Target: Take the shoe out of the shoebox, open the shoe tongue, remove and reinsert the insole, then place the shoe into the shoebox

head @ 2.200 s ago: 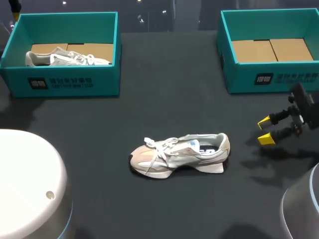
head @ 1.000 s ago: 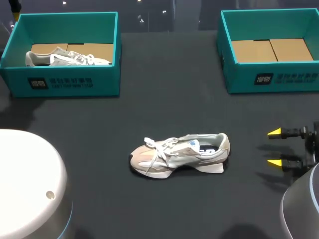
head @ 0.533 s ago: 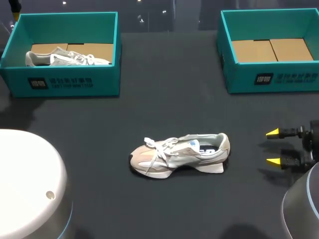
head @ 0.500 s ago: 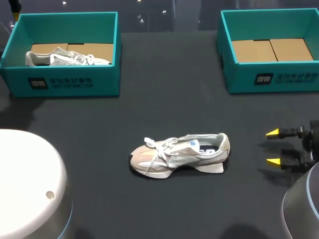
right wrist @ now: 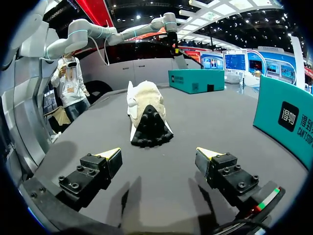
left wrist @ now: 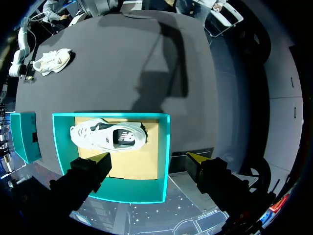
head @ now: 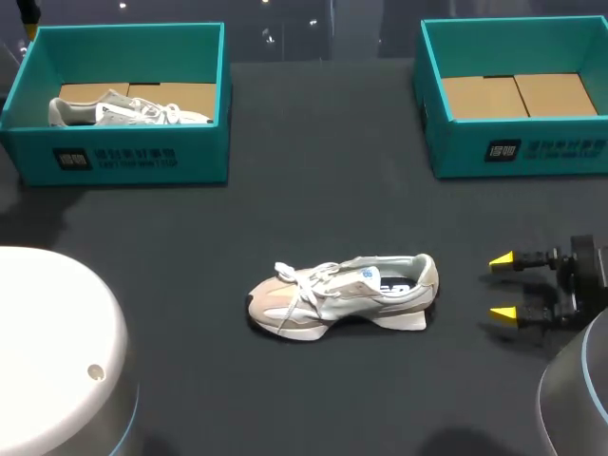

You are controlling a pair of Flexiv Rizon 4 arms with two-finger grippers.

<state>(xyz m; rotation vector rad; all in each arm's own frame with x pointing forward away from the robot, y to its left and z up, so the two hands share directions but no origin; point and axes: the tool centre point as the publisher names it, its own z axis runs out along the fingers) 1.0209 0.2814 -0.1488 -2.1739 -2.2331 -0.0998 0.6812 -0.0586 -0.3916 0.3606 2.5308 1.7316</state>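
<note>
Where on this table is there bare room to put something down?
The widest bare table lies between the left box and the right box, down to the shoe. More room lies left of the shoe. The right box is empty too. It is tighter between the shoe's heel and the open right end effector, which points at it.

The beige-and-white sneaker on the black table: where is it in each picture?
Head view: beige-and-white sneaker mid-table.
Left wrist view: sneaker small, far beyond the teal cardboard shoebox holding another shoe.
Right wrist view: sneaker straight ahead of the right gripper, heel towards it.
Shared landmark: that shoebox, in all three.
</note>
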